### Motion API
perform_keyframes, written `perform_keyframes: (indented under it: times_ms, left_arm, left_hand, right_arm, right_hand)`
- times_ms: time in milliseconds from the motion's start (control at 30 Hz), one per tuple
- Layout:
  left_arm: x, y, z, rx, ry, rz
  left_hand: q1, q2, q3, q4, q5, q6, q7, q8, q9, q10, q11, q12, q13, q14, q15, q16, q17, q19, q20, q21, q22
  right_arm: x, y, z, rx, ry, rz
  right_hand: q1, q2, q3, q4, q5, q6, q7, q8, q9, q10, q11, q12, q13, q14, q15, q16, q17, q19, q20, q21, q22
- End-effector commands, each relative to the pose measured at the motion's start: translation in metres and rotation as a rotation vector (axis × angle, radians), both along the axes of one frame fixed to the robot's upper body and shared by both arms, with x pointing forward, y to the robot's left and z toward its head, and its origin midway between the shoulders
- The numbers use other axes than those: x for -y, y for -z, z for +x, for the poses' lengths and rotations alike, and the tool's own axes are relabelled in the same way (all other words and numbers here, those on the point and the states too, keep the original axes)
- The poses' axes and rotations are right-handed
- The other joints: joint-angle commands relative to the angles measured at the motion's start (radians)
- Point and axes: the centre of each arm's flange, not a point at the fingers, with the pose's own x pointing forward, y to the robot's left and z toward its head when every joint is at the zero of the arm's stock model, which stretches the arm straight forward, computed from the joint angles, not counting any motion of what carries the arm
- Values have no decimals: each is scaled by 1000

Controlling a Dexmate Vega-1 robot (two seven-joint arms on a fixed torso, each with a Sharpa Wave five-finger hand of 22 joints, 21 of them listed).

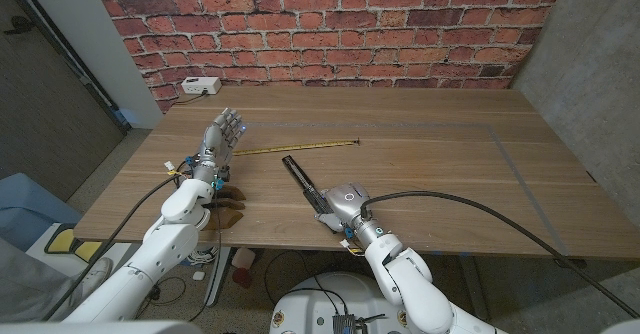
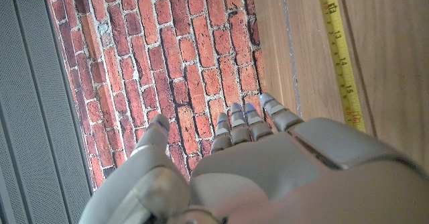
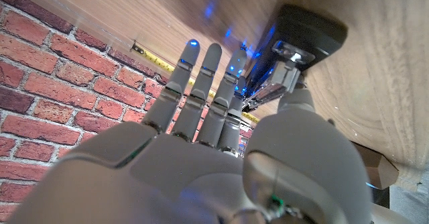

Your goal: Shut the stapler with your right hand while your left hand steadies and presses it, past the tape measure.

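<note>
Where the robot's right hand (image 1: pixel 340 206) sits near the table's near edge, slightly right of centre, the long black stapler with a bright metal staple channel (image 1: pixel 303 181) lies on the wooden table (image 1: pixel 430 164) with its near end at that hand and its length running away toward the far left. In the head view the stapler reads as a narrow dark bar, its far tip just short of the extended yellow tape measure blade (image 1: pixel 300 146), which lies across the table left to right, beyond the stapler. The right wrist view shows the stapler's black body (image 3: pixel 305 31) and the silver metal mechanism beneath it (image 3: pixel 278 83), the two parts apparently parted, though how far it stands open cannot be told. The right hand's fingers (image 3: pixel 201 83) are extended and lie close together alongside the stapler, with the thumb (image 3: pixel 295 106) up against the metal part; whether they actually grip it cannot be told. The robot's left hand (image 1: pixel 222 134) is raised at the left of the table, well apart from the stapler, holding nothing, its fingers (image 2: pixel 244 120) straight and side by side with the thumb (image 2: pixel 157 130) set apart. In the left wrist view the tape's printed black numerals (image 2: pixel 342 56) are legible. A white power strip (image 1: pixel 200 86) rests at the far left corner against the red brick wall (image 1: pixel 330 24).
</note>
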Motion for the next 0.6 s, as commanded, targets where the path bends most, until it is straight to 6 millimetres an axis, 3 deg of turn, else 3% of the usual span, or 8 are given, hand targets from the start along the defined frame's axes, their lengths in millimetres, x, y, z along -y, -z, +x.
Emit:
perform_keyframes:
  times_ms: [33, 133, 367, 600]
  left_arm:
    - [0, -1, 7, -2, 6, -4]
    - [-1, -1, 9, -3, 5, -5]
    - [0, 0, 15, -12, 11, -6]
    - [1, 3, 19, -21, 14, -6]
  left_hand:
    - [2, 3, 0, -4, 5, 1, 2, 3, 3, 7, 4, 8, 2, 7, -4, 3, -1, -3, 1, 2, 0]
    - [2, 4, 1, -4, 5, 0, 3, 3, 3, 7, 4, 8, 2, 7, -3, 3, -1, -4, 1, 2, 0]
    - [-2, 5, 0, -2, 5, -3, 10, 1, 3, 4, 8, 7, 2, 5, 1, 2, 0, -5, 0, 2, 0]
    - [-5, 5, -1, -1, 5, -6, 11, 0, 3, 2, 7, 6, 2, 3, 2, 2, 0, -4, 1, 2, 0]
  right_arm:
    - [-1, 3, 8, -20, 11, 20]
    - [-1, 3, 10, -21, 17, 25]
    - [0, 3, 16, -41, 21, 48]
    - [3, 4, 16, -13, -16, 89]
  right_hand:
    - [61, 12, 37, -9, 18, -2, 3, 1, 11, 16, -7, 3, -19, 37, -130, -16, -12, 27, -31, 23, -3]
    - [88, 12, 58, -7, 31, -10, -5, -3, 19, 20, -19, 15, -14, 84, -132, -23, -25, 66, -61, 44, -12]
    - [166, 21, 111, -14, 67, -26, -18, -8, 39, -2, -29, 32, 7, 175, -137, -20, -29, 103, -67, 71, -26]
    - [278, 11, 171, -18, 118, 23, -27, 12, 67, 4, -41, 58, 20, 268, -142, 7, 7, 119, -82, 106, -35]
